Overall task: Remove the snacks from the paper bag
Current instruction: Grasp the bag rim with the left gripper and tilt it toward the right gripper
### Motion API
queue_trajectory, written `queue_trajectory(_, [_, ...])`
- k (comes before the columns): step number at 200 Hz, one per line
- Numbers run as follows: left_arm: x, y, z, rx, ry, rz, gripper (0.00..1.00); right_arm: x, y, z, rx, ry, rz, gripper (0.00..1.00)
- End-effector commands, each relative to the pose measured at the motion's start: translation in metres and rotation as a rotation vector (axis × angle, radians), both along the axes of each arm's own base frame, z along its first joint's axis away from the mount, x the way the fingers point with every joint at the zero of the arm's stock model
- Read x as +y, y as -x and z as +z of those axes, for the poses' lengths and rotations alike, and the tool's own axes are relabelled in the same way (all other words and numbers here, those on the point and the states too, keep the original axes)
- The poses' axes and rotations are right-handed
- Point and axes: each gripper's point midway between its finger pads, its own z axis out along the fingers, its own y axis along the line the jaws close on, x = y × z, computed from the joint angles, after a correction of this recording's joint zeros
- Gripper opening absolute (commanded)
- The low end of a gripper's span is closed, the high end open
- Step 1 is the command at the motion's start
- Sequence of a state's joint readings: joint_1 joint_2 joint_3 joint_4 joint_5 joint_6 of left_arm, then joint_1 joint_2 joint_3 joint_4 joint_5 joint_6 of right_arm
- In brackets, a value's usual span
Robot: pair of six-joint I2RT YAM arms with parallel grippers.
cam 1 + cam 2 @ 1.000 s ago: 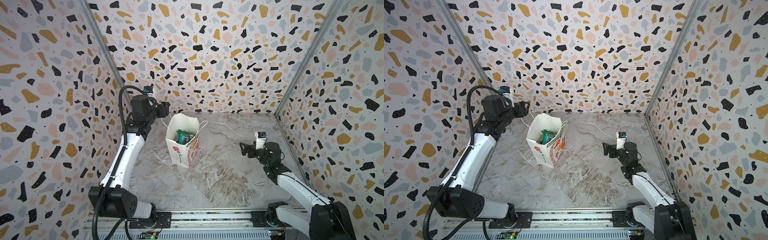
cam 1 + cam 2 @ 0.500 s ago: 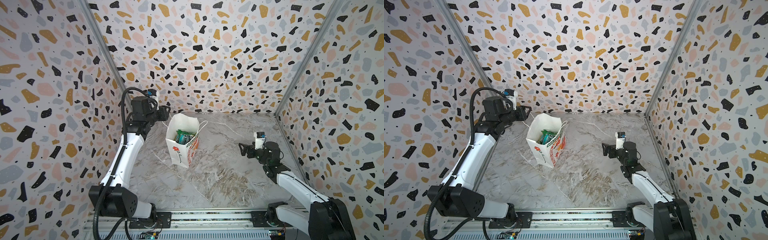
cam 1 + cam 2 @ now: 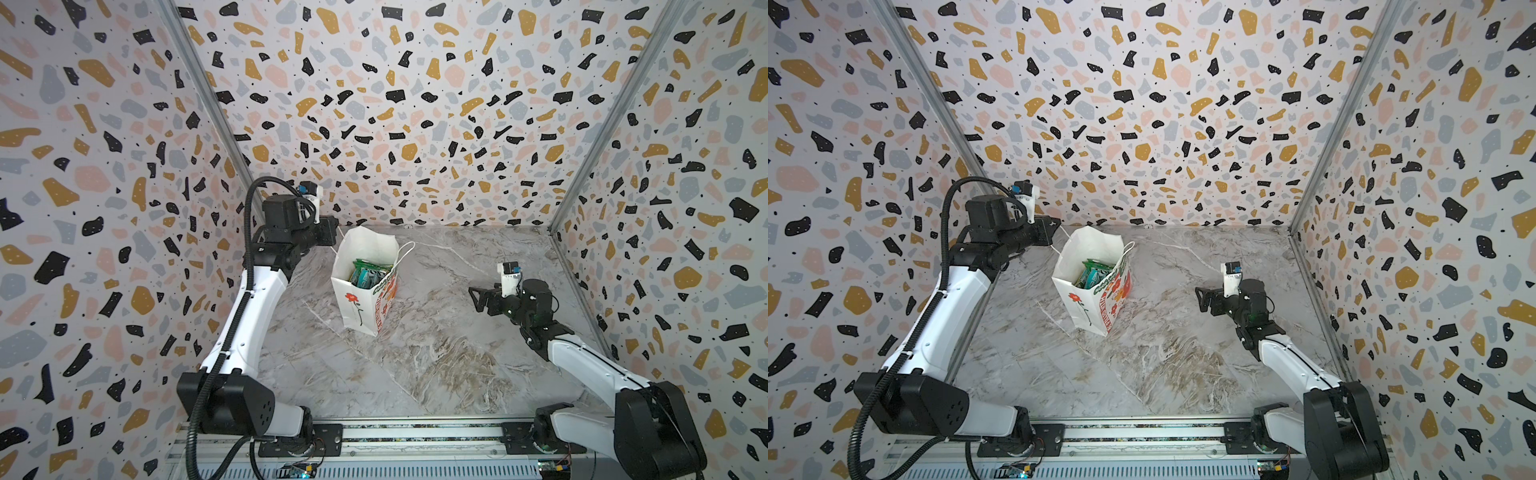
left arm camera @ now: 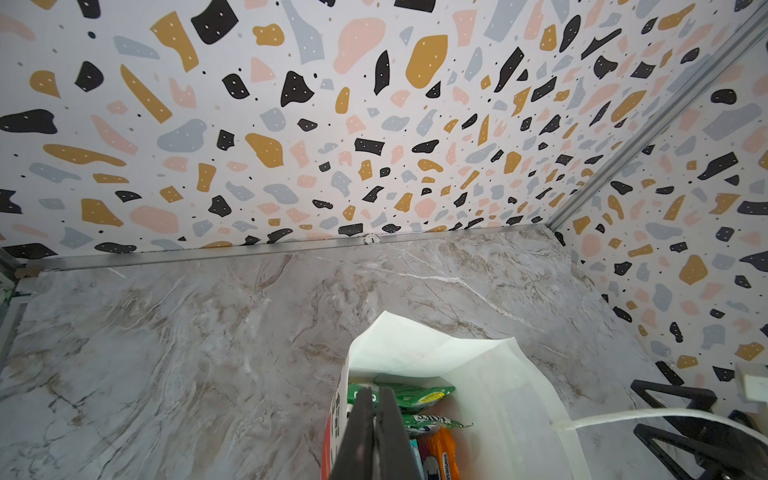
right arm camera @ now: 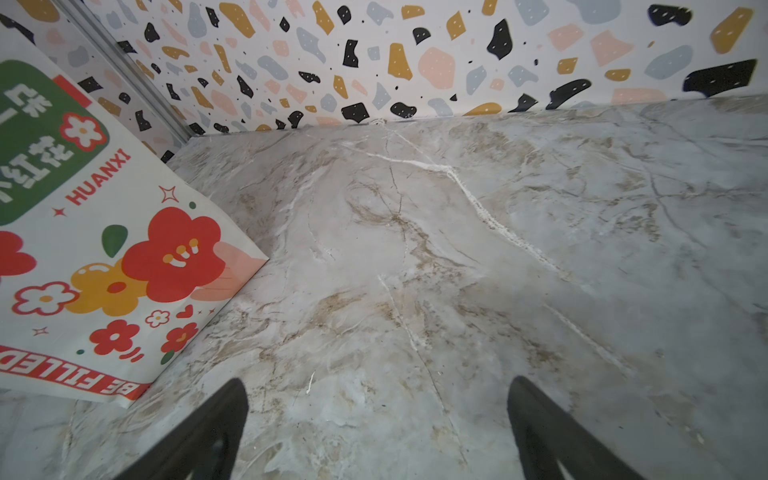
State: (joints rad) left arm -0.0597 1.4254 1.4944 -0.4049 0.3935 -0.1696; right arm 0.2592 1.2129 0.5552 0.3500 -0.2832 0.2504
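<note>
The white paper bag [image 3: 357, 299] [image 3: 1084, 303] stands upright on the marble floor, mouth open, with a red flower on its front. Snacks [image 3: 368, 274] [image 3: 1094, 274] stand inside it: green packets [image 4: 415, 395] and an orange one [image 4: 444, 453] show in the left wrist view. My left gripper [image 3: 334, 232] [image 3: 1054, 226] [image 4: 374, 390] hovers at the bag's upper left rim, shut on its white cord handle [image 3: 1054, 249]. My right gripper [image 3: 476, 297] [image 3: 1202, 297] [image 5: 376, 386] stands open low over the floor, right of the bag [image 5: 83, 270], with nothing between its fingers.
Terrazzo-patterned walls [image 3: 415, 104] close in the floor on three sides. The bag's other cord handle [image 4: 665, 415] hangs over its right side. A metal rail [image 3: 415, 434] with both arm bases runs along the front edge.
My left gripper has shifted a little toward the bag's rim and closed from open to shut on the cord handle. The right arm has barely moved.
</note>
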Motion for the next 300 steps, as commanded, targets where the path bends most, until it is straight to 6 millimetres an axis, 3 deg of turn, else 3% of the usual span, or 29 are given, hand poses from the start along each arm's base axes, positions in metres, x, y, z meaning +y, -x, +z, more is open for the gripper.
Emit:
queue_trajectory(1, [-0.009, 0.008, 0.024, -0.077, 0.042, -0.058, 0.00, 0.025, -0.002, 0.010, -0.002, -0.035, 0.069, 0.99])
queue_trajectory(45, [-0.046, 0.020, 0.048, -0.166, 0.059, -0.163, 0.00, 0.070, 0.006, 0.005, 0.026, -0.094, 0.201, 0.99])
queue_trajectory(101, [-0.110, 0.033, 0.061, -0.199, 0.036, -0.264, 0.00, 0.117, 0.023, -0.011, 0.068, -0.140, 0.322, 0.95])
queue_trajectory(132, [-0.149, 0.048, 0.066, -0.219, 0.041, -0.332, 0.00, 0.130, 0.032, -0.025, 0.099, -0.182, 0.349, 0.91])
queue_trajectory(170, [-0.190, 0.069, 0.071, -0.234, 0.077, -0.421, 0.00, 0.131, 0.044, -0.038, 0.119, -0.250, 0.340, 0.88])
queue_trajectory(232, [-0.241, 0.098, 0.056, -0.195, 0.083, -0.562, 0.00, 0.152, 0.065, -0.058, 0.148, -0.307, 0.350, 0.87])
queue_trajectory(300, [-0.280, 0.112, 0.033, -0.149, 0.061, -0.676, 0.00, 0.197, 0.086, -0.050, 0.123, -0.386, 0.424, 0.86])
